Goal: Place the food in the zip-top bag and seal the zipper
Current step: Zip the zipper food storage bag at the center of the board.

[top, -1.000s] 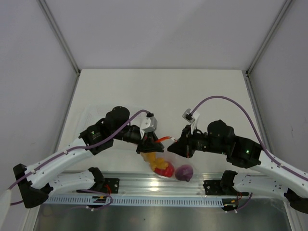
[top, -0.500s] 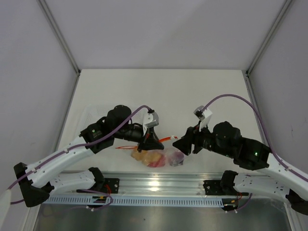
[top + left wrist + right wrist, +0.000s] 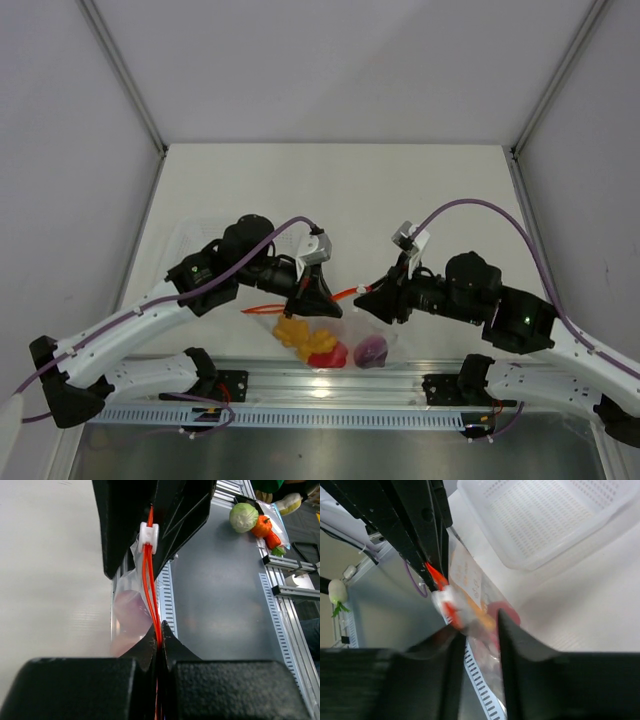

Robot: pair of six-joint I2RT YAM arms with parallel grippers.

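Your left hand (image 3: 159, 639) pinches the zipper (image 3: 148, 575) | your right hand (image 3: 479, 622) is spread around the blurry zip-top bag (image 3: 467, 577) | food (image 3: 322, 350) inside, smudgy up close

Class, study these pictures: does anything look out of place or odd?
The zipper gapes: its two orange tracks stand apart between the left hand and the white slider, so the bag isn't sealed there.

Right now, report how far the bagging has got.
Done: the three food pieces lie inside the bag. In hand: the left fingers are shut on the zipper, and the right fingers stand apart beside the white slider. Left: the zipper's two strips gape between the slider and the left fingers, so it is not yet sealed.
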